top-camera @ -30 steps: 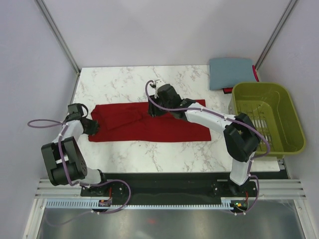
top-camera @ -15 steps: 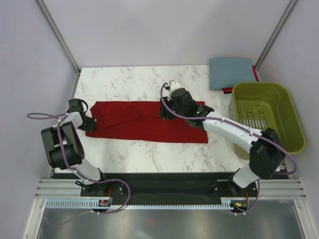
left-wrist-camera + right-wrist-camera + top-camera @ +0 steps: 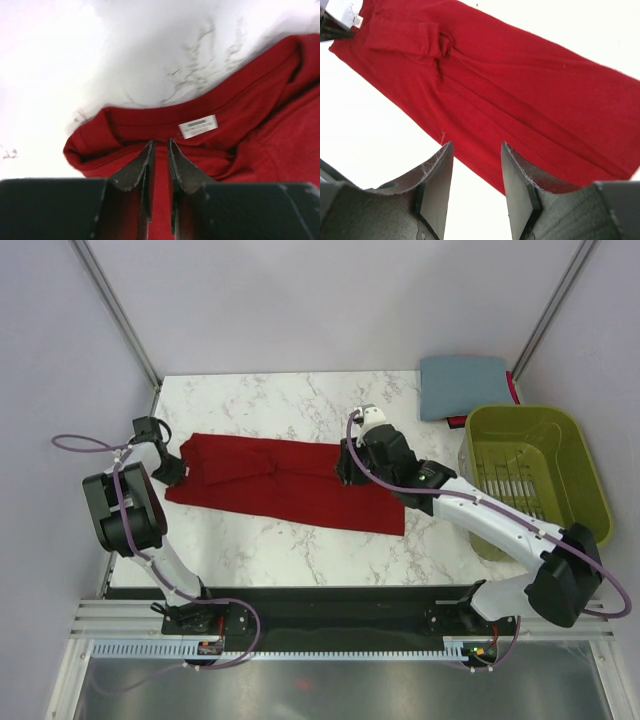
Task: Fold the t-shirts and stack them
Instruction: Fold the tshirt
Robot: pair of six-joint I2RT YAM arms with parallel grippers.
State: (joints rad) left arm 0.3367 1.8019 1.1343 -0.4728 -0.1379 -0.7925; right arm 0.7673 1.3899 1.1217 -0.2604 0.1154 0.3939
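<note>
A few t-shirts are lying on the table [image 3: 260,405], and you are working on the red t-shirt [image 3: 285,490] now. It is lying flat in a long strip across the middle, running from 9 o'clock toward 4 o'clock in the top view. The blue-grey t-shirt [image 3: 462,386] is folded and resting well apart at 1 o'clock, just beside the green basket [image 3: 590,480] at 3 o'clock.

Your left gripper [image 3: 160,142] is sitting at the 9 o'clock end of the strip. Its two fingers are nearly together, pinching the neck of the red t-shirt just under the white label [image 3: 198,126]. Your right gripper [image 3: 476,144] is hanging over the other half of the strip, with its fingers apart and nothing between them.

I am guessing you are in the folding step: the sides look tucked in, but the strip is not yet folded end to end. Next, you are probably needing the right gripper to come down and take hold of the cloth, so one end can go over the other. Go gently, because soft cloth wrinkles easily.
</note>
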